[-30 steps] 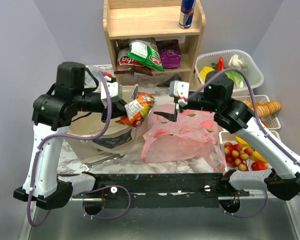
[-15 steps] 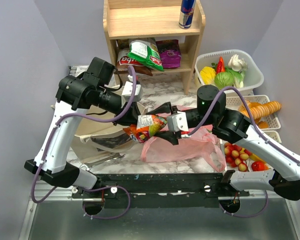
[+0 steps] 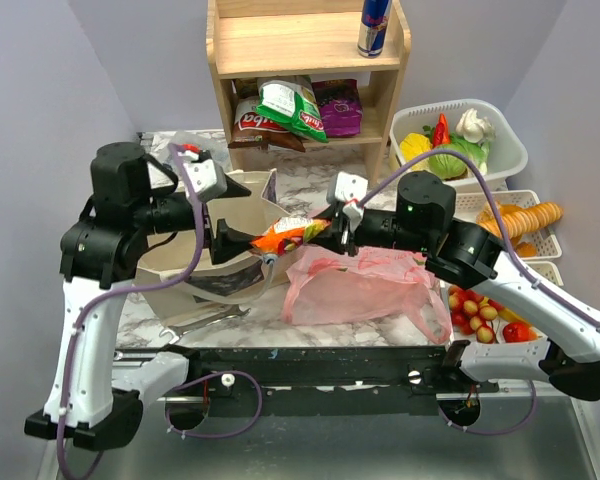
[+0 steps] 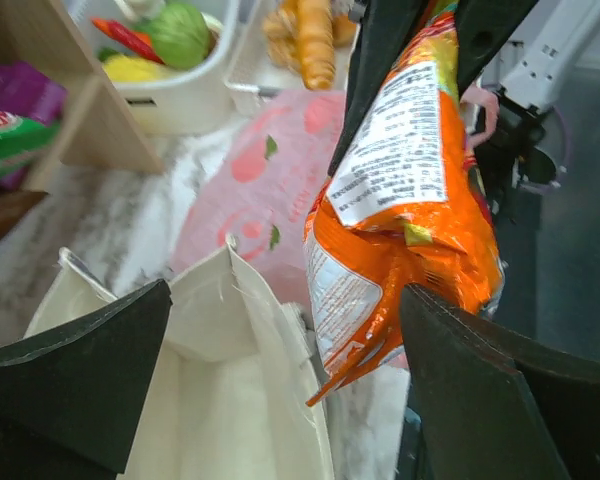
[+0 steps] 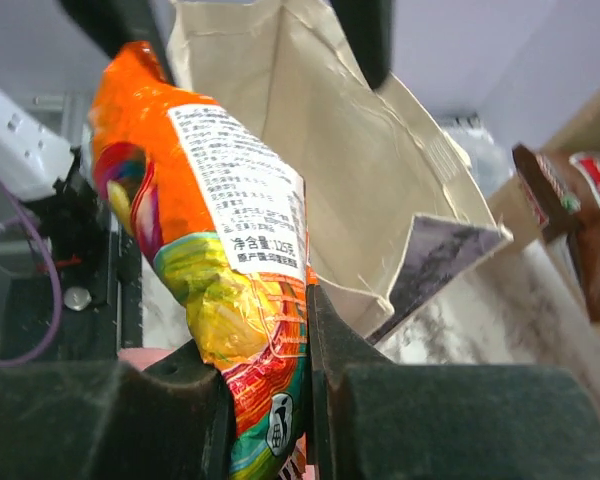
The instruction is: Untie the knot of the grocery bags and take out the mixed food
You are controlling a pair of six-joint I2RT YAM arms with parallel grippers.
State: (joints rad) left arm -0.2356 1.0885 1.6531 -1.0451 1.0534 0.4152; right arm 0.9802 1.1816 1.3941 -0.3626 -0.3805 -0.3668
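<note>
An orange snack bag (image 3: 285, 235) with a white label hangs in the air between the two arms, above the gap between the beige canvas tote (image 3: 170, 265) and the pink plastic bag (image 3: 360, 280). My right gripper (image 3: 330, 228) is shut on its right end; in the right wrist view both pads squeeze the snack bag (image 5: 220, 230) at the right gripper (image 5: 265, 360). My left gripper (image 3: 242, 213) stands open around the bag's other end. In the left wrist view the snack bag (image 4: 400, 190) lies against one finger of the left gripper (image 4: 285, 300), over the tote (image 4: 220, 380). The knot is not visible.
A wooden shelf (image 3: 310, 60) at the back holds chip bags (image 3: 290, 105) and a drink can (image 3: 373, 27). A white basket (image 3: 460, 140) of vegetables sits at the back right. Trays with biscuits (image 3: 525, 215) and small fruit (image 3: 480, 305) stand along the right edge.
My left gripper has opened, let go of the snack bag and drawn back to the left. My right gripper has closed on the bag's other end.
</note>
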